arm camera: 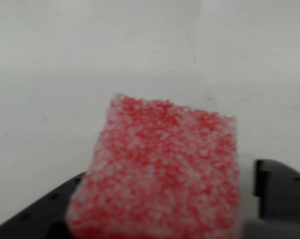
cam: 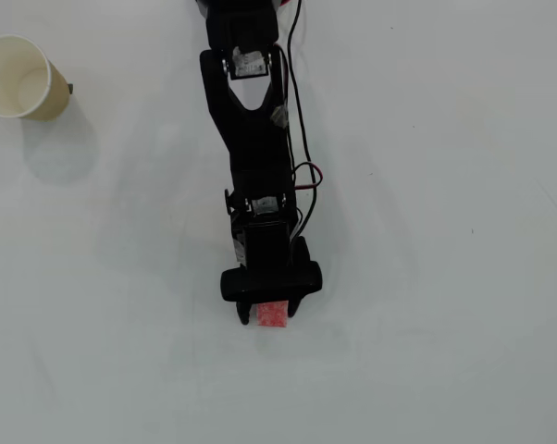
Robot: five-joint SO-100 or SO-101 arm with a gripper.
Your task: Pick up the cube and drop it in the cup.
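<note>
tool (cam: 270,314) is closing around the cube (arm camera: 160,174); cup (cam: 18,77) sits well apart.

No text, label, brand or number was legible anywhere (small pale patches on the arm (cam: 258,176) stayed unreadable).

In the overhead view, the arm (cam: 255,139) is cut off by the top edge, and the gripper (cam: 271,314) hides the top part of the cube (cam: 273,316), so nobody can tell if the fingers touch it. The cup (cam: 18,76), far up and left of the cube, is cut by the left edge. In the wrist view the cube (arm camera: 160,174) is blurry and its bottom is cut off.
</note>
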